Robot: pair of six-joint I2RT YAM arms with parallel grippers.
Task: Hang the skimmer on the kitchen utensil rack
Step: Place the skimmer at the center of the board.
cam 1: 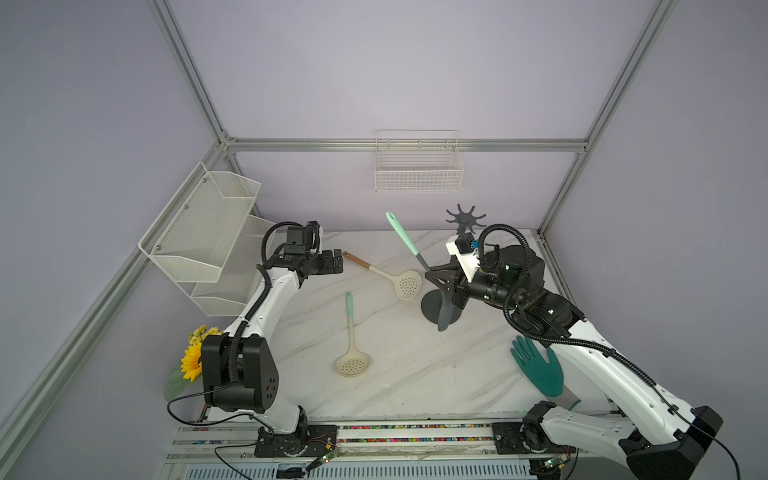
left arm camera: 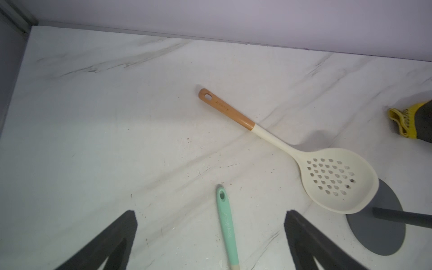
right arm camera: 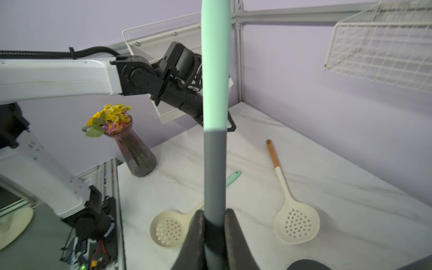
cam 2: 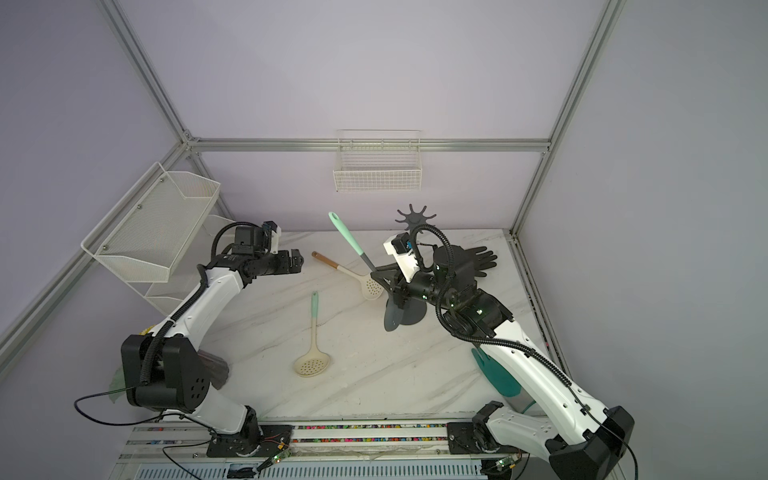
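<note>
Leaning slightly left, grey skimmer [cam 1: 409, 244] stands handle-end up.

The skimmer [cam 1: 405, 237] [cam 2: 348, 237] [right arm camera: 215, 93], with its mint-green handle, grey neck and grey head, is hanging in the air. It is tilting, handle end up toward the back wall and head low. The right gripper [cam 1: 430, 275] [right arm camera: 214, 224] is clamping its grey neck. In both top views its head is overlapping the round base of the dark grey rack [cam 1: 464, 218] [cam 2: 415, 217]. The rack is standing upright on the table, lifting its star of hooks beside the handle.
</note>
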